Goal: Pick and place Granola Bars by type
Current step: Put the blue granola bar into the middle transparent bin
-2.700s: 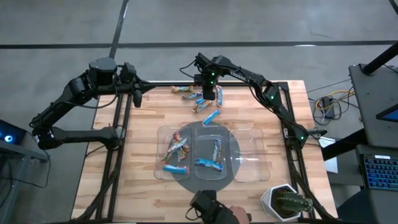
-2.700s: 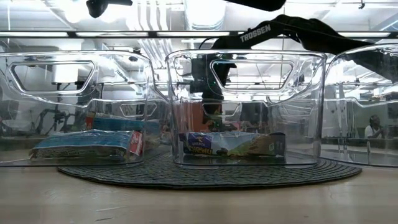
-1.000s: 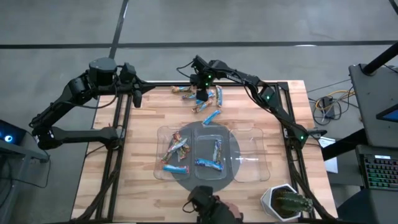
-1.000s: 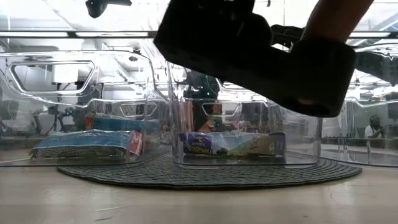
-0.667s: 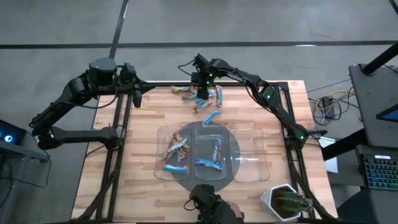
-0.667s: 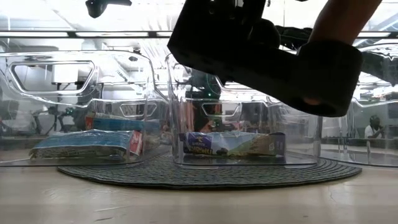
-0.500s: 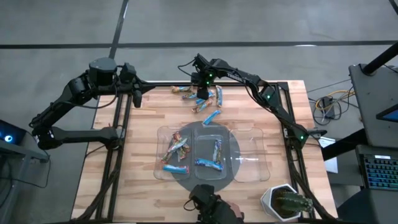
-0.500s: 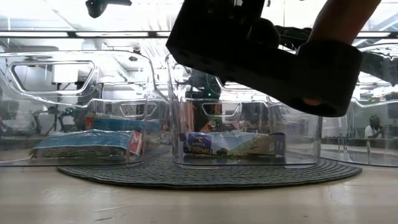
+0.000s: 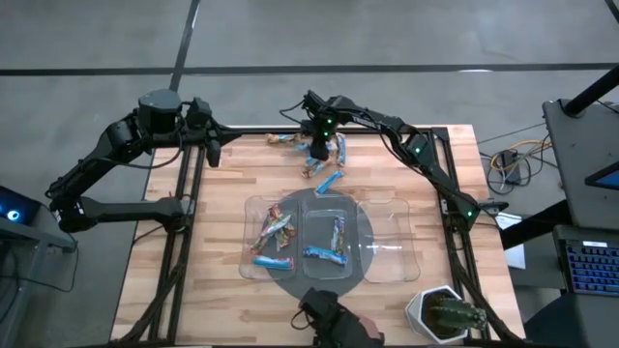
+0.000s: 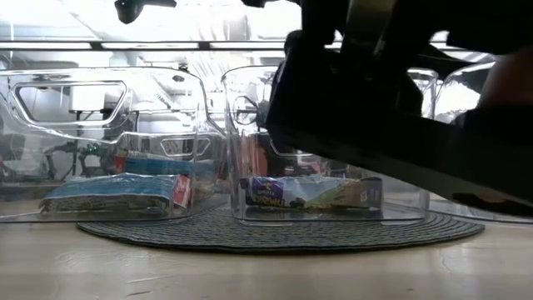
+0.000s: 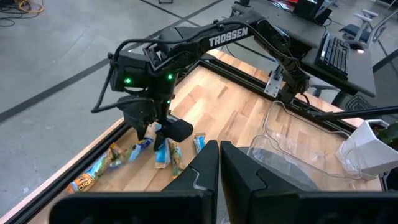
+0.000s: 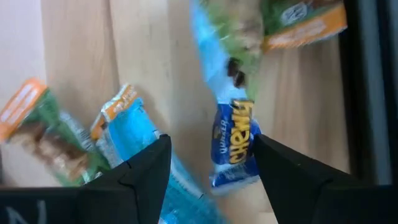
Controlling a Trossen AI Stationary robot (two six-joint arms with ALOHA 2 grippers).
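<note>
**Blue-wrapped bar between the right gripper's fingers at the table's far edge**

Wooden slats form the table [image 9: 222,184], seen from straight above. The right arm reaches across to the far edge, where its gripper [image 9: 315,150] sits low over a loose cluster of granola bars [image 9: 311,158]. In the right wrist view, the gripper's [image 12: 211,171] two dark fingers [image 12: 146,168] are spread apart, with a blue bar marked "Chewy" [image 12: 235,149] lying between them on the wood. It is not clear whether the fingers touch it. More blue bars [image 12: 127,127] and orange-and-green bars [image 12: 34,124] lie just beside it. Another blue bar [image 9: 330,181] lies apart from the cluster, nearer the trays.

The left arm waits at the far left corner of the table, its gripper [image 9: 208,145] off the work area. In the left wrist view its fingers [image 11: 242,180] sit together with only a thin slit between them.

Three clear plastic trays [image 9: 387,240] stand side by side on a round dark mat [image 9: 329,285] near the front of the table. The left tray holds several red and mixed-colour bars [image 9: 273,232], the middle tray holds blue bars [image 9: 329,242], and the right tray shows no bars.

A potted cactus [image 9: 445,314] stands at the front right corner. In the low view, a large dark object [image 10: 400,108] close to the camera blocks much of the middle and right trays; a hand [image 9: 338,329] shows at the front edge from above.
</note>
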